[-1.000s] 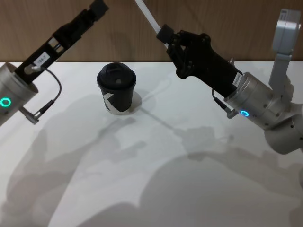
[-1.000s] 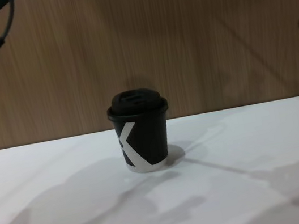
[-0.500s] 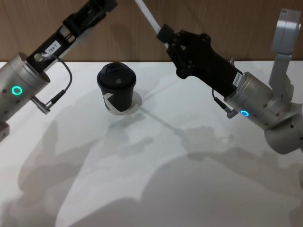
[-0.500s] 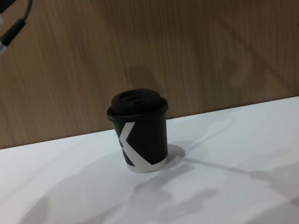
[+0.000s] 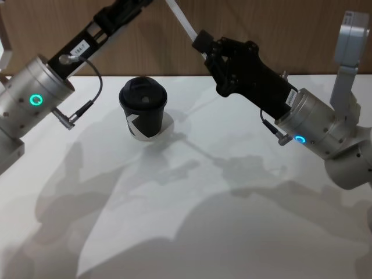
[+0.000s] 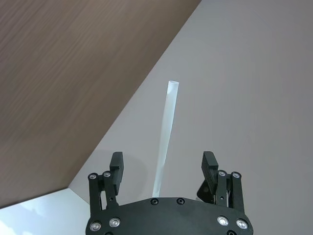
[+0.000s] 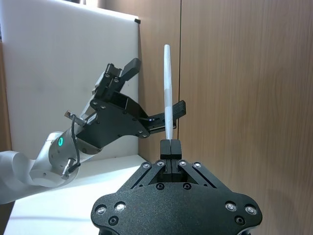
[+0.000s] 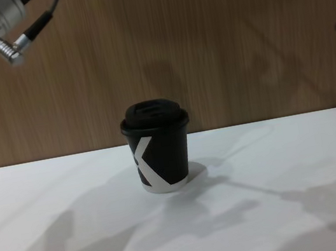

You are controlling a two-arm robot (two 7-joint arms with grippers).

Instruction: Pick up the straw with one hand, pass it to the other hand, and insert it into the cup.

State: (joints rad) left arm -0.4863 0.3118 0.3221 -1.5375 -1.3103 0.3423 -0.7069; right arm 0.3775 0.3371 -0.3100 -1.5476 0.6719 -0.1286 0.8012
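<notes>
Wood-panel wall [image 5: 279, 23] behind a white desk [image 5: 232, 232]. Pickup done: straw [image 5: 180, 20] clamped in right end effector [image 5: 201, 43], upper centre. Left end effector [image 6: 164, 164] wide open astride it, handover pending. Lidded black paper cup [image 5: 143, 107] centre-left on desk, insertion yet to come.

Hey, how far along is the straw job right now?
Pick-up looks done: the right tool grips the straw up in the air. The handover is in hand: the left tool is open with the straw between its fingers. Left to do: the grip swap, then inserting it into the cup.
</notes>
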